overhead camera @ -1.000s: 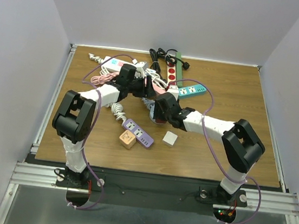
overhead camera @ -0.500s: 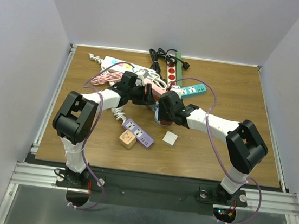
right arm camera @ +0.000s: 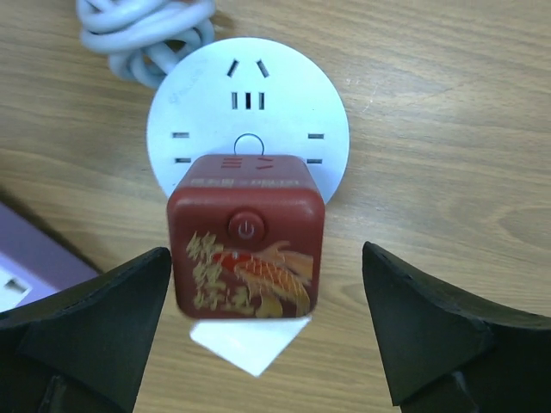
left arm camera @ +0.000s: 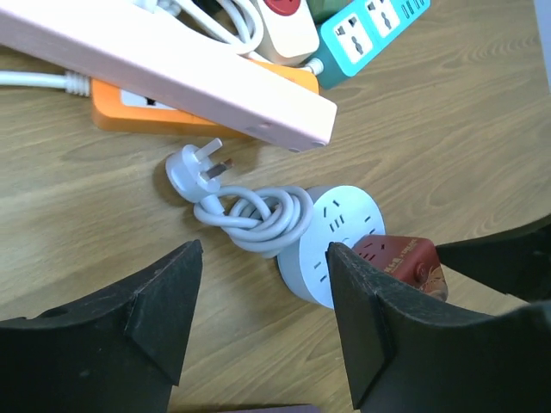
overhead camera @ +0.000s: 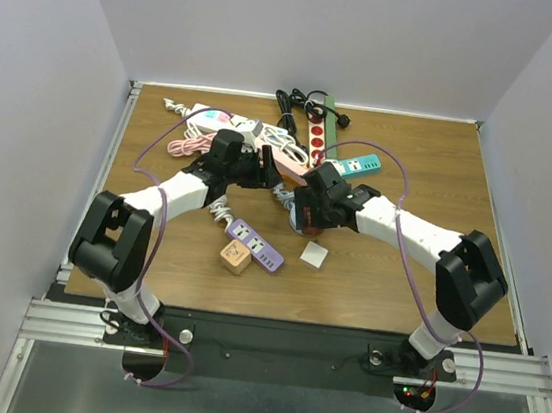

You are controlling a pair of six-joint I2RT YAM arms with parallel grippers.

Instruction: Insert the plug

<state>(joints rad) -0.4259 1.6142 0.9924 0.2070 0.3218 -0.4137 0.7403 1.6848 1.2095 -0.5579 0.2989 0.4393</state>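
A dark red cube plug (right arm camera: 245, 249) with a fish print and a power button stands on the near part of a round white socket hub (right arm camera: 248, 112). My right gripper (right arm camera: 267, 284) is open, with one finger on each side of the cube and neither touching it. In the left wrist view the hub (left arm camera: 338, 232) and the red cube (left arm camera: 403, 265) lie at the right, beside my right finger (left arm camera: 387, 344). My left gripper (left arm camera: 263, 327) is open and empty near the hub's coiled cord. The hub's coiled white cord (left arm camera: 258, 213) ends in a loose white plug (left arm camera: 191, 169).
A pink strip (left arm camera: 172, 60), an orange strip (left arm camera: 129, 110) and a teal strip (left arm camera: 379, 21) lie behind the hub. In the top view a white cube (overhead camera: 314, 256), a purple strip (overhead camera: 254, 244) and a tan cube (overhead camera: 235, 256) sit nearer. Both grippers (overhead camera: 283, 192) crowd together.
The left arm's elbow has swung out to the left and its gripper has drawn back a little. The right gripper has lifted and shifted slightly right above the hub.
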